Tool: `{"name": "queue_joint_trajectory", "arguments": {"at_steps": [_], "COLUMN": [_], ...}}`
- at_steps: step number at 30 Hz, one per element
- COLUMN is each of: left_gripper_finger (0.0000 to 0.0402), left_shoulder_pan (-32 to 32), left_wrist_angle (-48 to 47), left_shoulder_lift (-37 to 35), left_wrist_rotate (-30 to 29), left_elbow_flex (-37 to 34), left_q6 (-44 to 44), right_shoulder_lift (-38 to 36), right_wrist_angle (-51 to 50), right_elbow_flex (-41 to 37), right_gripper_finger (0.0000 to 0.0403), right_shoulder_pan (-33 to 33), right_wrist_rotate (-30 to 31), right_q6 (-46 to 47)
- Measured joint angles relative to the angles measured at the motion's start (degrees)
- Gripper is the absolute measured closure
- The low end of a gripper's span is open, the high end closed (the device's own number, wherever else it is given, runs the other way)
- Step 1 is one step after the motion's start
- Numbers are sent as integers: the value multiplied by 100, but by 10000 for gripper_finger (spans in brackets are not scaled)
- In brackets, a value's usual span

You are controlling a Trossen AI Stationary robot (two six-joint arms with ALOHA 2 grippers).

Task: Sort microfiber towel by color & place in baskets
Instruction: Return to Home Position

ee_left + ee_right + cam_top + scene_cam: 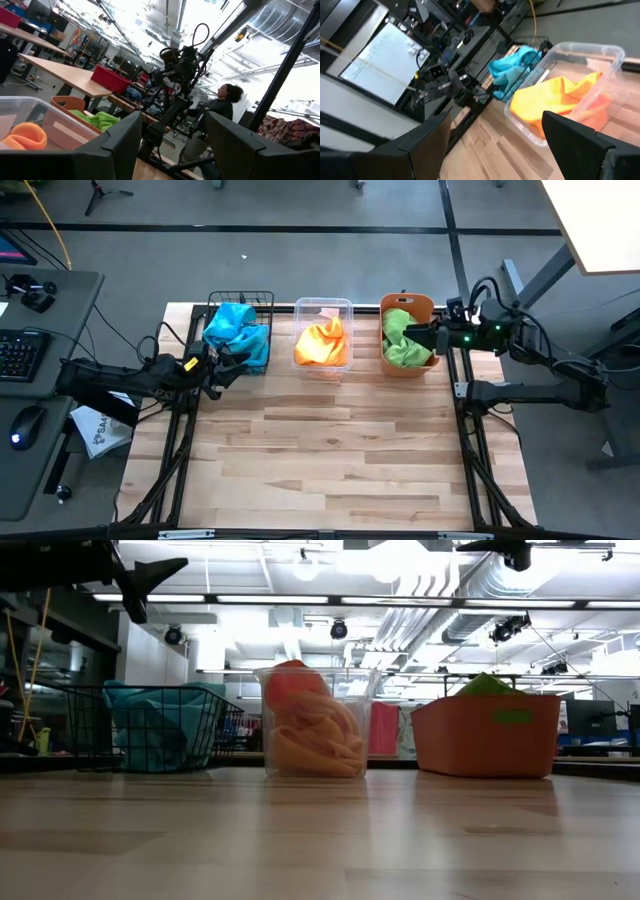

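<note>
Since every cloth I can see already lies in a container, what matters for pulling back is how my grippers stand against the row of three along the 12 o'clock side of the table [330, 450]. From above, my right gripper [415, 335] reaches in from 3 o'clock over the rim of the orange bin [428, 308] and points toward 9 o'clock. The bin's long axis runs from 12 to 6, and the lime green towels [400, 342] lie under the gripper and just past it. I judge that this arm is already clear above the bin and need only draw off toward 3 o'clock. My left gripper [232, 363] sits just at 7 o'clock of the black wire basket [262, 298], pointing toward 3 o'clock, with the turquoise towels [235, 330] heaped inside at its 1 o'clock. The clear tub [322, 305] between those two holds the orange towels [320, 345]. No cloth shows on the bare boards. At table height the three containers stand apart in a line: blue fills the mesh, orange folds press against the clear wall, and a green peak rises over the bin's rim. Both grippers hang high above them. Past my left wrist, the two fingers stand apart with nothing between them, and a person [222, 100] sits in the room beyond my right arm [180, 65]. Past my right wrist, the fingers are spread wide and empty, looking across the tub toward the wire basket.
</note>
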Motion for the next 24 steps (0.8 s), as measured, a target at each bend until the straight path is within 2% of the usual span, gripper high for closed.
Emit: {"name": "queue_joint_trajectory", "arguments": {"at_steps": [8, 16, 20, 24], "left_gripper_finger": [195, 195, 195, 204], "left_shoulder_pan": [0, 0, -2, -4], "left_wrist_angle": [-98, -77, -110, -266], "left_shoulder_lift": [0, 1, 0, 4], "left_wrist_rotate": [-2, 77, 487, 763], "left_elbow_flex": [0, 2, 4, 7], "left_q6": [4, -249, -414, -334], "right_shoulder_lift": [-183, -656, -881, -984], "right_wrist_angle": [-864, -1923, -1955, -1955], "right_elbow_flex": [0, 0, 0, 0], "right_gripper_finger": [93, 103, 145, 226], "right_shoulder_pan": [35, 389, 561, 667], "right_wrist_rotate": [-666, -421, -289, -133], "right_q6": [-161, -273, -343, -465]}}
